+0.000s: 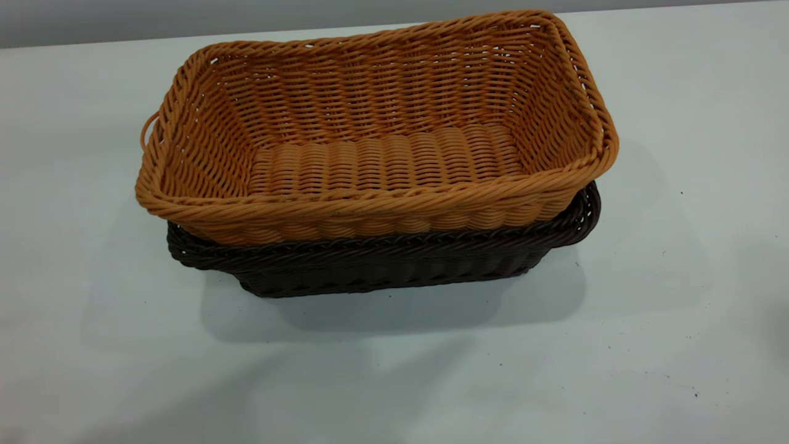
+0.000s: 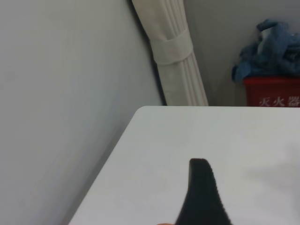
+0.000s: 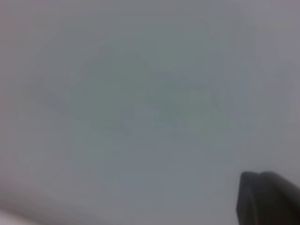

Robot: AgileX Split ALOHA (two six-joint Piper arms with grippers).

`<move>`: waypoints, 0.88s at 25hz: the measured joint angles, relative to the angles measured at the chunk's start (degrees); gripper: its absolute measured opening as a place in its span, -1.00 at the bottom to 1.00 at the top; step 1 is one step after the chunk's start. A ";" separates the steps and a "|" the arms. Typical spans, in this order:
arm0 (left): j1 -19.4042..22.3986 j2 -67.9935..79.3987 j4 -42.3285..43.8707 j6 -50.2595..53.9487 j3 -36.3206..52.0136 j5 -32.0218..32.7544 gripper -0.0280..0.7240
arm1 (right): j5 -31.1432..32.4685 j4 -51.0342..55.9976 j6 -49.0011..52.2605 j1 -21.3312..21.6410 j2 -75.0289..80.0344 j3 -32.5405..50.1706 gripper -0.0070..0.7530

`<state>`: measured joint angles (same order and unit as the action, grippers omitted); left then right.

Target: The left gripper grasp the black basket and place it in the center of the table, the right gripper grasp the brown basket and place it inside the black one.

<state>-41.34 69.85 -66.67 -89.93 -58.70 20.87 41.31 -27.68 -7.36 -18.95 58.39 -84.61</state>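
At mid-worktop, brown basket nested in black basket
Long axes run left-right; neither gripper near, jaw states cannot be told

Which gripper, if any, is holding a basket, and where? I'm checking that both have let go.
Neither. The orange-tan woven wicker basket sits nested in the dark brown-black wicker basket, with no gripper touching them.
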 joint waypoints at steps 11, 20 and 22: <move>0.00 0.00 -2.02 0.00 0.00 1.42 0.23 | -0.58 11.32 3.67 0.00 -21.16 24.57 -0.98; 0.00 0.00 -0.74 0.00 0.00 1.29 0.23 | 12.75 21.18 1.67 0.06 -39.31 37.14 -0.98; 0.00 -0.10 1.22 0.00 0.00 1.28 0.23 | 14.40 23.50 2.01 0.06 -42.88 39.68 -0.98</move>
<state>-41.34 69.74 -65.45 -89.93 -58.70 22.14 55.70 -4.18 -5.35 -18.89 15.51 -44.93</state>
